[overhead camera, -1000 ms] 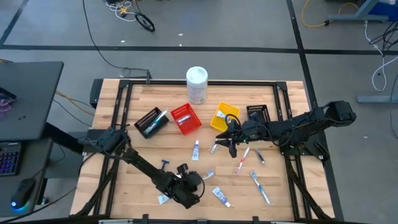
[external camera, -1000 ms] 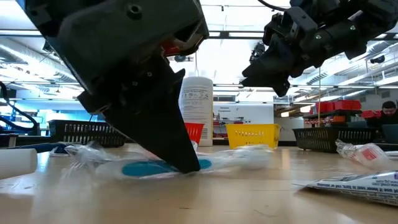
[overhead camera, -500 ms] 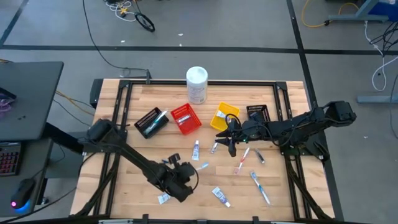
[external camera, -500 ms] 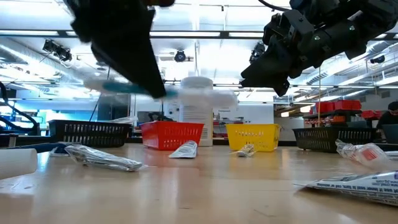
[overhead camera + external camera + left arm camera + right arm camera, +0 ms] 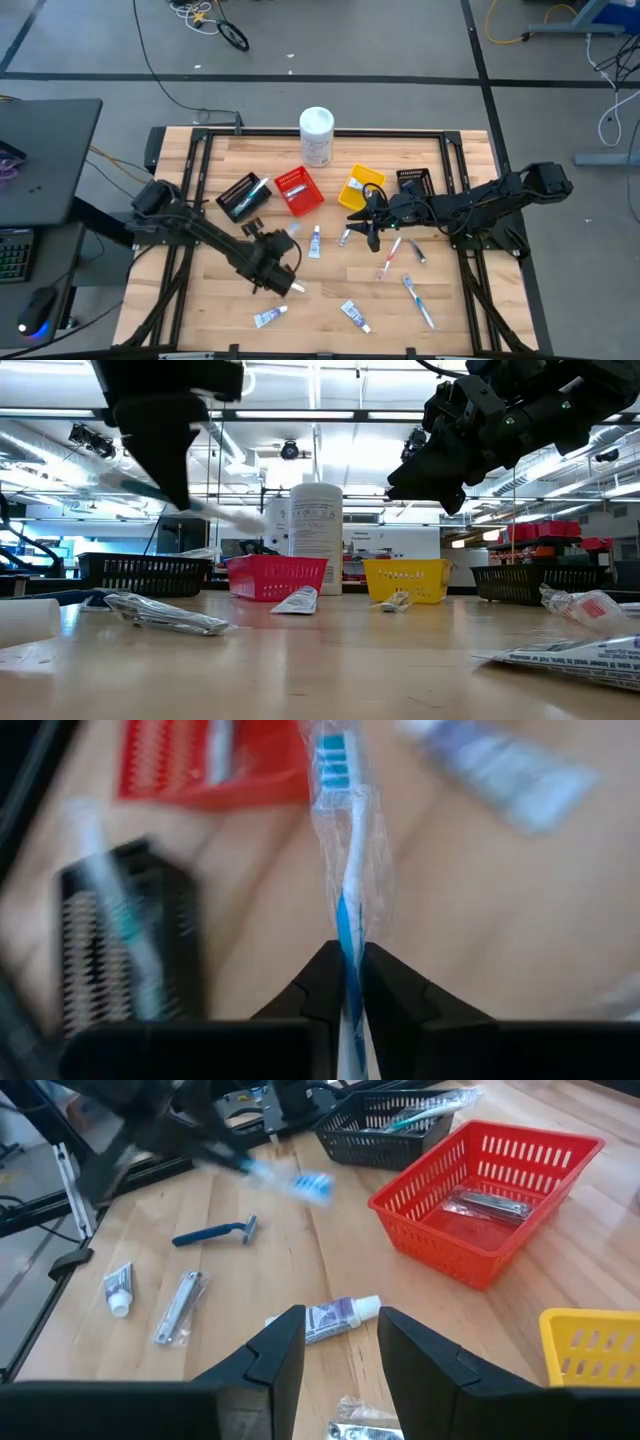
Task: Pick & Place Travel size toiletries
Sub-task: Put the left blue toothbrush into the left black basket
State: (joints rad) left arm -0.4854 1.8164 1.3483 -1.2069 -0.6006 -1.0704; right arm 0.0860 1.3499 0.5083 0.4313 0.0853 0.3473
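My left gripper (image 5: pixel 281 252) (image 5: pixel 172 488) hangs over the table's middle left, shut on a blue and white toothbrush (image 5: pixel 345 870) in a clear wrapper. Its brush head (image 5: pixel 333 760) points toward the black bin (image 5: pixel 120 950) and the red bin (image 5: pixel 210 765). My right gripper (image 5: pixel 371 226) (image 5: pixel 336 1348) hovers open above the table's middle, touching nothing. Loose on the wood lie toothpaste tubes (image 5: pixel 314 242) (image 5: pixel 268 317) (image 5: pixel 353 314), a red and white toothbrush (image 5: pixel 389 258), a blue and white toothbrush (image 5: pixel 418 300) and a blue razor (image 5: pixel 215 1235). My left gripper pinches the wrapped toothbrush by its handle (image 5: pixel 346 942) between the two fingers. The brush lies across the fingertips, head out on one side and handle end on the other. It is lifted clear of the table and slants slightly downward in the low view (image 5: pixel 215 510).
A tall white canister (image 5: pixel 316 135) stands at the far edge. A yellow bin (image 5: pixel 360 187) and a second black bin (image 5: pixel 414 181) sit beside the red one (image 5: pixel 298 190). The black bin (image 5: pixel 243 195) holds a toothbrush, the red bin a silvery packet (image 5: pixel 480 1205).
My left gripper has lifted the wrapped toothbrush off the table near the near edge and carried it up and toward the far left, toward the black bin. The toothbrush now hangs clear of the wood.
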